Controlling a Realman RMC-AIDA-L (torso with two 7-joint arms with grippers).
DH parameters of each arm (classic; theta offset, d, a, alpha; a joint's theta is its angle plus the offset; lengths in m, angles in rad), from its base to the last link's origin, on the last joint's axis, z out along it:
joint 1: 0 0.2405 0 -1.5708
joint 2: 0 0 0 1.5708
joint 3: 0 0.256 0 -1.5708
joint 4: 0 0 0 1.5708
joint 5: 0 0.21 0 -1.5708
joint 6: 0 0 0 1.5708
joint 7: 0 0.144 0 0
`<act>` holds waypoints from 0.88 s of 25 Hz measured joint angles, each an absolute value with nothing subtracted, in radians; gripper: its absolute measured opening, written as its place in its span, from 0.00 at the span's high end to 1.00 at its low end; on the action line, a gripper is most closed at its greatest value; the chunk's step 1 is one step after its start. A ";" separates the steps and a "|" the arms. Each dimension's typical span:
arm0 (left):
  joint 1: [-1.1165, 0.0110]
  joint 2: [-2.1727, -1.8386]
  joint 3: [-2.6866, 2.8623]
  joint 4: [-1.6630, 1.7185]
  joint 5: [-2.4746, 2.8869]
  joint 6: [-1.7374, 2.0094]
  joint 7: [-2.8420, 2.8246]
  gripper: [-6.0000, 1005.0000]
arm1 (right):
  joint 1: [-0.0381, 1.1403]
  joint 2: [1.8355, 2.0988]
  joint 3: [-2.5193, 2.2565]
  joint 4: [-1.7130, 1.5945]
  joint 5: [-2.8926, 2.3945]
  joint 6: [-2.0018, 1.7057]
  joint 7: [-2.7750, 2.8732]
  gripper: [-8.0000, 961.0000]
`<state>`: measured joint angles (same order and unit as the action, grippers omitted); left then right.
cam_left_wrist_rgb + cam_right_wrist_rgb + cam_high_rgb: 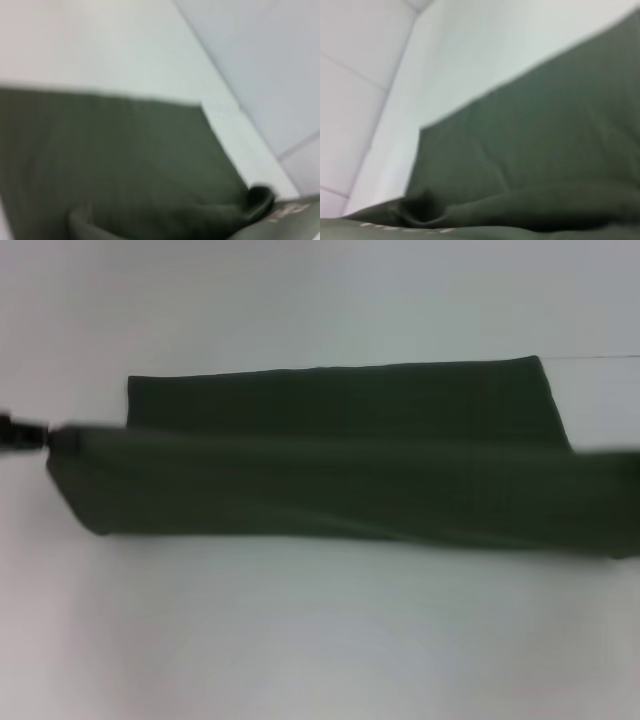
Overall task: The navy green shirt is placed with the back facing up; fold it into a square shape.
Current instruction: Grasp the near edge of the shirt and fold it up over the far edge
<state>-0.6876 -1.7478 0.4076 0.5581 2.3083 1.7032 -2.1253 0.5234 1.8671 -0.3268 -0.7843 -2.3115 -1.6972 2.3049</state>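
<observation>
The navy green shirt (340, 465) lies lengthwise across the white worktop (320, 640), its near long edge raised and stretched taut. This suggests a lengthwise fold being carried over the flat back layer. The left hand (30, 433) sits at the shirt's left end, apparently pinching the raised corner, though its fingers are not clearly shown. The right hand is out of view past the right edge. The worktop is plain and matte; pale panelled walls (280, 70) stand behind.
</observation>
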 joint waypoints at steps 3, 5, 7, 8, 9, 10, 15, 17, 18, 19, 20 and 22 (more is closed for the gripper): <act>-0.729 -1.753 0.401 0.555 2.308 1.626 -2.155 0.95 | 0.608 1.835 -0.342 -0.696 -2.307 -1.571 2.310 0.92; -0.751 -1.767 0.403 0.552 2.307 1.538 -2.176 0.95 | 0.656 1.827 -0.352 -0.653 -2.309 -1.489 2.308 0.92; -0.771 -1.782 0.401 0.544 2.302 1.438 -2.182 0.94 | 0.703 1.828 -0.368 -0.620 -2.309 -1.402 2.304 0.92; -0.776 -1.786 0.400 0.541 2.301 1.411 -2.182 0.94 | 0.719 1.831 -0.378 -0.611 -2.309 -1.362 2.304 0.92; -0.785 -1.791 0.400 0.534 2.298 1.377 -2.181 0.94 | 0.737 1.835 -0.394 -0.598 -2.308 -1.319 2.304 0.92; -0.796 -1.798 0.402 0.524 2.297 1.336 -2.177 0.94 | 0.754 1.840 -0.408 -0.586 -2.307 -1.275 2.304 0.92; -0.832 -1.847 0.407 0.502 2.297 1.165 -2.140 0.94 | 0.819 1.874 -0.470 -0.522 -2.304 -1.051 2.288 0.91; -0.839 -1.872 0.407 0.501 2.295 1.100 -2.124 0.94 | 0.838 1.891 -0.487 -0.507 -2.303 -0.966 2.276 0.91; -0.844 -1.886 0.405 0.499 2.294 1.057 -2.113 0.93 | 0.846 1.898 -0.492 -0.498 -2.302 -0.932 2.270 0.91; -0.848 -1.897 0.404 0.494 2.294 1.030 -2.104 0.93 | 0.856 1.906 -0.497 -0.484 -2.301 -0.895 2.262 0.91; -0.848 -1.897 0.404 0.494 2.294 1.030 -2.104 0.93 | 0.866 1.913 -0.500 -0.467 -2.300 -0.858 2.254 0.91; -0.864 -1.923 0.403 0.461 2.293 0.927 -2.065 0.93 | 0.886 1.922 -0.503 -0.433 -2.299 -0.793 2.238 0.91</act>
